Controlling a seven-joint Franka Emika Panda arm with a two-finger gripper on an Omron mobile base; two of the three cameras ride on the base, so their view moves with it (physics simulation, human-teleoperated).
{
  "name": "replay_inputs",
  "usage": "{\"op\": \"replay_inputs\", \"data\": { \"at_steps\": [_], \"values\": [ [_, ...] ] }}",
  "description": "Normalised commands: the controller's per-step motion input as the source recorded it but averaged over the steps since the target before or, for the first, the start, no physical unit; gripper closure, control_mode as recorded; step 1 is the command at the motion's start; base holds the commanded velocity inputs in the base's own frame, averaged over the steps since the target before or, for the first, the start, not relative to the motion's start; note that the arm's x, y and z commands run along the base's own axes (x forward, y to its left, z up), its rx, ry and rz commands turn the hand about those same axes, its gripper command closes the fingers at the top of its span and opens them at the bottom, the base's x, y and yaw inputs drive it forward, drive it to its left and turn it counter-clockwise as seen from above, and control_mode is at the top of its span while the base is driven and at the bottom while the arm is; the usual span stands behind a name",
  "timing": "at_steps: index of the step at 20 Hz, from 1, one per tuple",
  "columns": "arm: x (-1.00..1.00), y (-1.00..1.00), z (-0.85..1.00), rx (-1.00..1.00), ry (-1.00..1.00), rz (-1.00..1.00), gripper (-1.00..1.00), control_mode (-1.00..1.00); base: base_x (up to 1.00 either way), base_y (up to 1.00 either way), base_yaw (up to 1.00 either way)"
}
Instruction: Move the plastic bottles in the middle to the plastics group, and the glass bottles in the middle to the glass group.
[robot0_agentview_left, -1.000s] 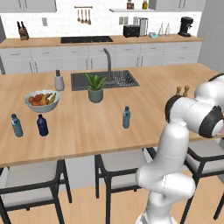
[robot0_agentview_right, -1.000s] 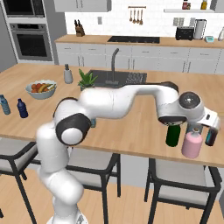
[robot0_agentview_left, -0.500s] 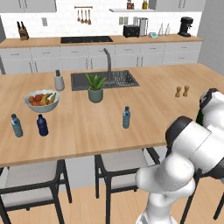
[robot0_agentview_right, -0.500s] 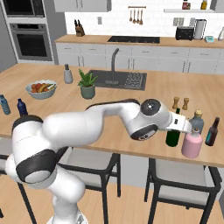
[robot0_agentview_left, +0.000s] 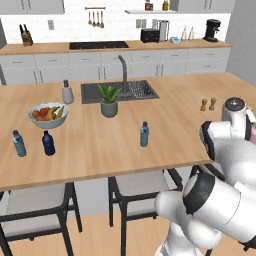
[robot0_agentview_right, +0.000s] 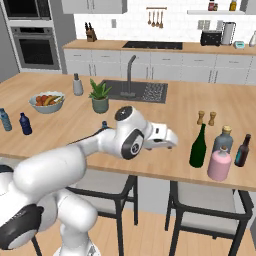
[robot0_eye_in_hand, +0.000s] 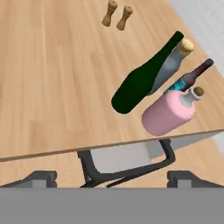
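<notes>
On the wooden surface (robot0_agentview_right: 165, 117), the green wine bottle (robot0_agentview_right: 198, 146), pink bottle (robot0_agentview_right: 219, 164) and grey-blue bottle (robot0_agentview_right: 223, 141) stand close together near the right front edge; a small dark brown bottle (robot0_agentview_right: 242, 150) stands just beside them; the pale-blue water bottle (robot0_agentview_left: 144, 134) stands alone mid-surface, well apart from the two small bottles (robot0_agentview_left: 33, 143) at the far left; the gripper (robot0_agentview_right: 171, 140) is open.

kitchen | sink (robot0_agentview_left: 117, 91) | oven (robot0_agentview_right: 34, 49) | wooden island counter (robot0_agentview_left: 100, 145)

Glossy green bottle (robot0_eye_in_hand: 140, 83) (wood counter (robot0_eye_in_hand: 52, 78))
</notes>
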Motion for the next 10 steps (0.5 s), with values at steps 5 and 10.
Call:
{"op": "replay_inputs", "data": {
  "at_steps": [5, 10],
  "values": [
    [0.23, 1.00, 0.25, 0.00, 0.28, 0.19, -1.00, -1.00, 0.00, 0.00, 0.00],
    [0.33, 1.00, 0.19, 0.01, 0.10, 0.15, -1.00, -1.00, 0.00, 0.00, 0.00]
  ]
}}
